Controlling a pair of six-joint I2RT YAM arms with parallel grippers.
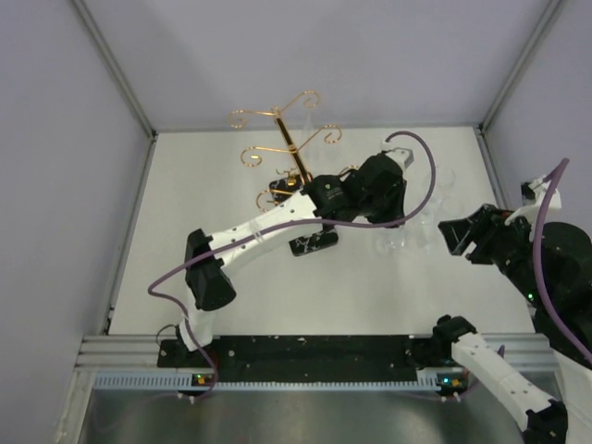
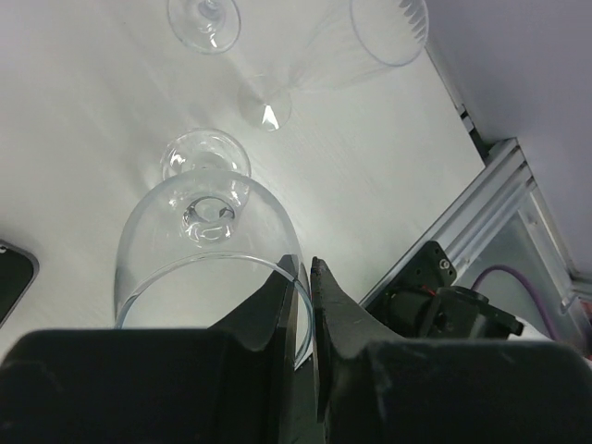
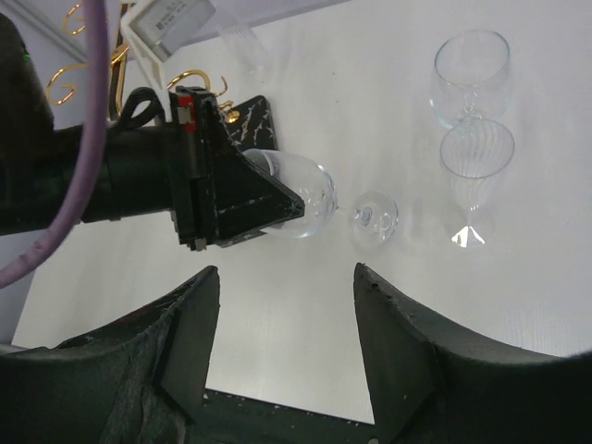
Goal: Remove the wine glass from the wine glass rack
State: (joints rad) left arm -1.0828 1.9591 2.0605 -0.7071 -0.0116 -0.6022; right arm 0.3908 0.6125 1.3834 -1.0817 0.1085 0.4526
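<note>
The gold wire wine glass rack (image 1: 289, 139) stands at the back centre on its black marbled base (image 1: 313, 244), partly hidden by my left arm; it also shows in the right wrist view (image 3: 242, 118). My left gripper (image 2: 306, 270) is shut on the rim of a clear wine glass (image 2: 199, 236), away from the rack and to its right. The glass is upright with its foot (image 3: 375, 220) pointing away from the fingers. Whether it touches the table I cannot tell. My right gripper (image 3: 285, 270) is open and empty, near the held glass (image 3: 307, 196).
Two other clear glasses stand on the table beyond the held one: a round-bowled glass (image 3: 472, 72) and a ribbed flute (image 3: 476, 153). The table's right aluminium rail (image 2: 504, 199) is close by. Grey walls enclose the table.
</note>
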